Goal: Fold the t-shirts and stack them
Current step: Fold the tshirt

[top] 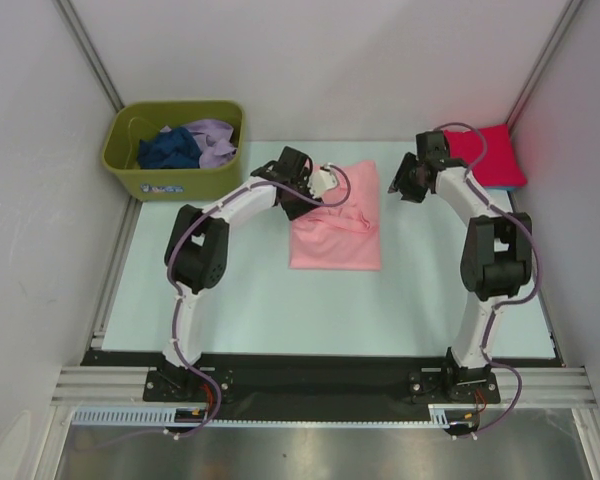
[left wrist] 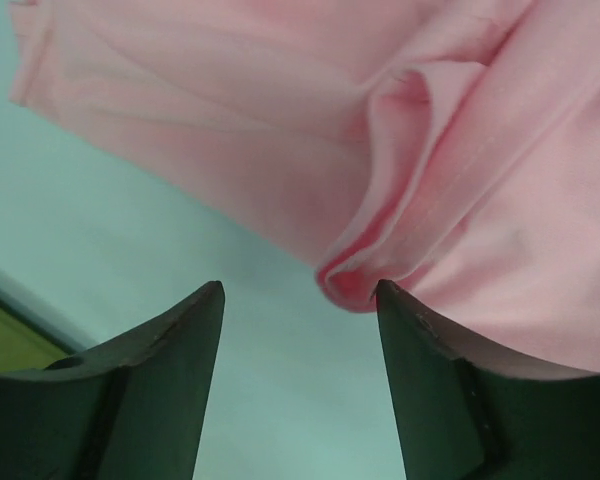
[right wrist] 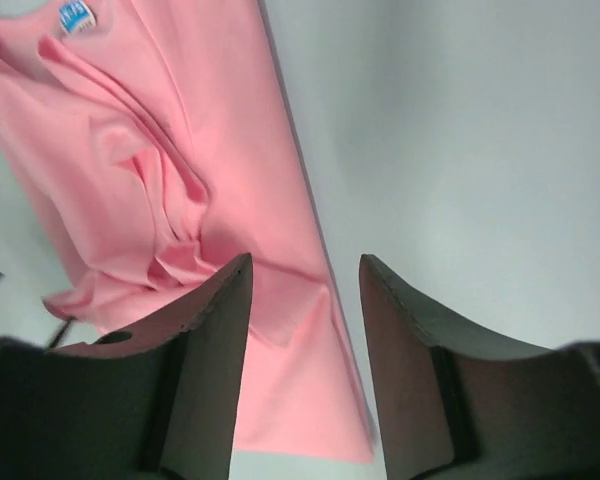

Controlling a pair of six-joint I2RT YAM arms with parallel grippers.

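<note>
Left claw (left wrist: 298, 290): jaws apart, nothing between them. A rolled fold of the light pink t-shirt (left wrist: 460, 150) ends right at the tip of one finger (left wrist: 420, 340); I cannot tell whether it touches. The other finger stands over bare counter (left wrist: 130, 230).

Right claw (right wrist: 305, 260): jaws apart, gripping nothing. The gap between the fingers looks down on the pink shirt's long straight side edge. There is cloth on one side of that edge and bare counter on the other. A blue neck label (right wrist: 75, 15) shows at the far end of the cloth.

Top view: the left claw (top: 305, 190) sits at the shirt's far left corner, over bunched cloth. The right claw (top: 398, 188) hangs just off the shirt's right edge, apart from it.

The light pink t-shirt (top: 335, 235) lies mid-counter as a rough rectangle. Its near and right edges are straight, and its far left part is creased and rumpled.

Open room:
- A wide band of bare counter (top: 240, 300) runs from the shirt's near edge to the arm bases.
- A wider stretch lies on each side of the shirt.

Far right corner: the red t-shirt (top: 475, 150) lies folded on the light blue t-shirt (top: 512, 183), close to the side wall.

Far left corner: the olive-green bin (top: 170, 180) holds the navy t-shirt (top: 170, 150) and the lavender t-shirt (top: 212, 140), both loosely heaped.
</note>
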